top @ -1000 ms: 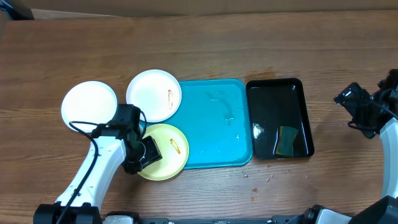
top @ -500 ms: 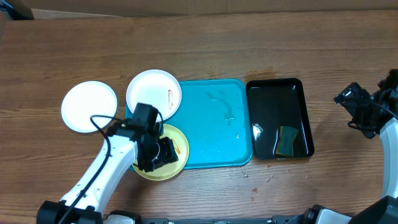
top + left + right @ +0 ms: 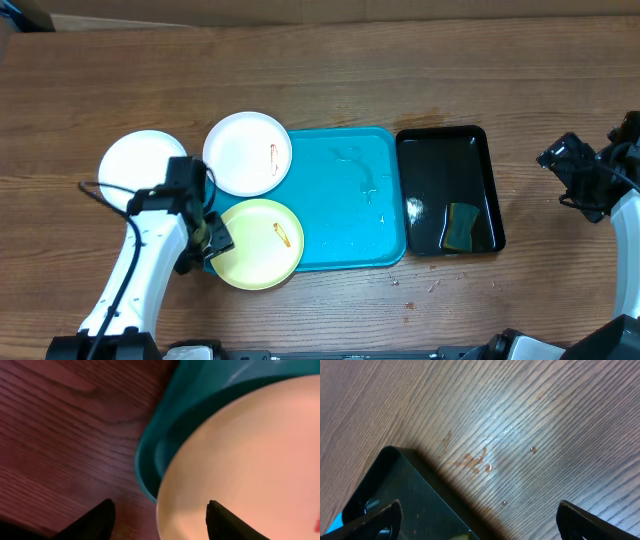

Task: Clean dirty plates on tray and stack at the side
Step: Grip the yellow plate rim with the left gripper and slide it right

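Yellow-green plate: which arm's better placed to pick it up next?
Left. The left gripper sits at the left rim of the yellow-green plate, jaws open with the rim between them. The right gripper hangs open at the far right of the table, beyond the black tray.

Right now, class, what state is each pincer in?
Left pincer: open, straddling the rim of the pale yellow-green round plate, not gripping.
Right pincer: open, empty, above the wooden table.

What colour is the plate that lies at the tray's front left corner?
Pale yellow-green plate, with a small orange smear; overhead view shows it best.
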You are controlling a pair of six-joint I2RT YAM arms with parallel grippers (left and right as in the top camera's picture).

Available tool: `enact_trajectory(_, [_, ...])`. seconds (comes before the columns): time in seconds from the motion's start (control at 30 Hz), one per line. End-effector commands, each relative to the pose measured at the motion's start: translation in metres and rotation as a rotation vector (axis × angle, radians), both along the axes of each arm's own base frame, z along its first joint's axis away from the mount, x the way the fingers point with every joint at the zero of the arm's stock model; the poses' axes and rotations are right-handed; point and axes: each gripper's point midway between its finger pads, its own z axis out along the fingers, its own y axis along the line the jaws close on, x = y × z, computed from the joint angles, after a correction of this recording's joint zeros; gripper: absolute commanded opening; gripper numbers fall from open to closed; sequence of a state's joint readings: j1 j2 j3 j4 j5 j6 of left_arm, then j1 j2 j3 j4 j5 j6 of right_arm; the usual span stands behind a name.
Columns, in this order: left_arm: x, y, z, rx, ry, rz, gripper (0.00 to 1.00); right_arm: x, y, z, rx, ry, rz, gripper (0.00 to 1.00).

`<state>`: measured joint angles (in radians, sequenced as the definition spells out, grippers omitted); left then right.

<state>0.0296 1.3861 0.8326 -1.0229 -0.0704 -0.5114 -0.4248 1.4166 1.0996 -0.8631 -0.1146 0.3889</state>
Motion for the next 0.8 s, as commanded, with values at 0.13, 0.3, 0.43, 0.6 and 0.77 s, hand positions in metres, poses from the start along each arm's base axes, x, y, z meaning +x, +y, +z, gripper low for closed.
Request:
enact_trajectory(0.13, [0.002, -0.04, -0.014, -0.252, -0.044, -0.129, 0.56, 0.004, -0.005, 0.01, -0.019, -0.026, -0.011, 1.0])
enact_trajectory(0.3, [-0.006, -0.034, -0.016, -0.21, -0.009, -0.137, 0.59, 0.004, -0.005, 0.01, -0.019, -0.026, -0.011, 1.0])
enact_trajectory(0.43, [-0.005, -0.014, -0.016, -0.103, -0.003, -0.13, 0.63, 0.004, -0.005, 0.01, -0.019, -0.026, -0.011, 1.0])
enact_trajectory(0.6, [-0.003, -0.019, -0.015, -0.133, -0.013, -0.134, 0.63, 0.004, -0.005, 0.01, -0.019, -0.026, -0.011, 1.0])
enact_trajectory(0.77, [-0.005, -0.035, -0.019, -0.176, -0.012, -0.211, 0.63, 0.004, -0.005, 0.01, -0.019, -0.026, -0.011, 1.0])
